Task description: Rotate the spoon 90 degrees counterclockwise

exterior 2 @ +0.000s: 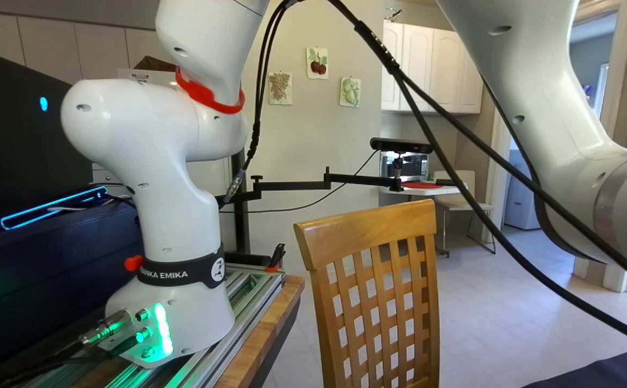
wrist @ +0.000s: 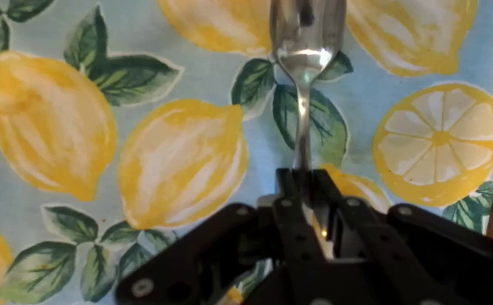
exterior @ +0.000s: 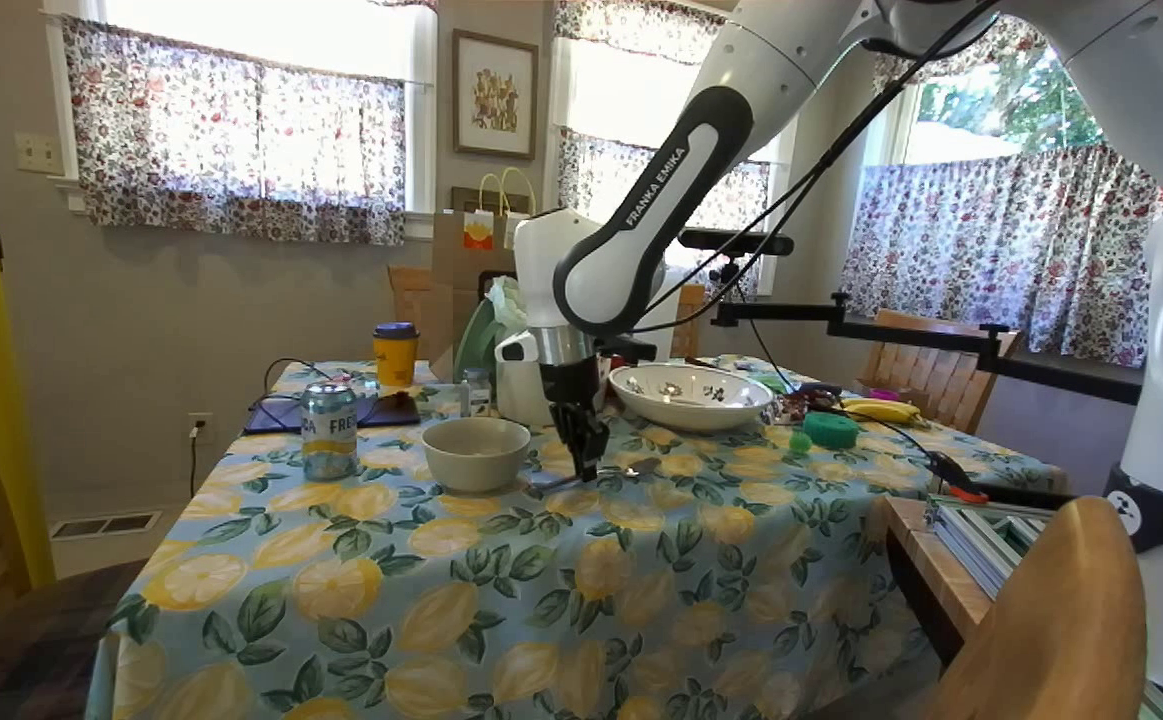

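Low over the tabletop (exterior: 721,460), the claw (exterior: 587,474) has its catch: it's pinching the spoon (wrist: 303,97) by the slim handle! Check the wrist view: the fingers (wrist: 285,186) sit close together, flush to either side of the metal, and the handle runs straight in between their tips. The scoop points directly away from the claw, up to the top edge of that view, where it's partly cut off.

Over to an exterior view, and we see the spoon sticking out both ways: scoop on the right of the claw, the tail of the handle on the left, just beside the white bowl (exterior: 476,465). Touching the bowl? Can't tell from here. Resting on the tabletop or a hair above it? Can't call that one either.

Farther left, the drinks can (exterior: 329,435) stands upright, well apart from the spoon. Behind the claw and off to the right sits the broad patterned dish (exterior: 691,415), near the scoop but with tabletop showing between them.
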You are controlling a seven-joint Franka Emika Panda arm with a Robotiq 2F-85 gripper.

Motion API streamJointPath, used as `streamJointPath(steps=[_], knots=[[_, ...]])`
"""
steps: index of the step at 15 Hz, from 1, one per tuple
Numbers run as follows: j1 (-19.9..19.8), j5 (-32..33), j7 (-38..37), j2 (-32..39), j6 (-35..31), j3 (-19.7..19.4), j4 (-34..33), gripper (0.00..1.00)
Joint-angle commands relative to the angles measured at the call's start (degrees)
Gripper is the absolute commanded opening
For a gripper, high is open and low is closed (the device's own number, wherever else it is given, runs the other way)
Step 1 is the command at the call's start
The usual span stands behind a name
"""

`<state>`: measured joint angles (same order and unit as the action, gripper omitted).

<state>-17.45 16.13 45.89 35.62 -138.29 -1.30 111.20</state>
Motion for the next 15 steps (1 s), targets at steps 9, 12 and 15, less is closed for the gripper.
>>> streamJointPath(steps=[9,12,15], knots=[[-0.41,-1.45,3.86,-0.14,-1.28,0.09,-0.06,0.04],[1.02,1.77,5.62,0.71,-1.28,-1.06,-0.75,0.04],[2.04,6.41,9.29,1.53,-2.51,-2.39,-1.17,0.04]])
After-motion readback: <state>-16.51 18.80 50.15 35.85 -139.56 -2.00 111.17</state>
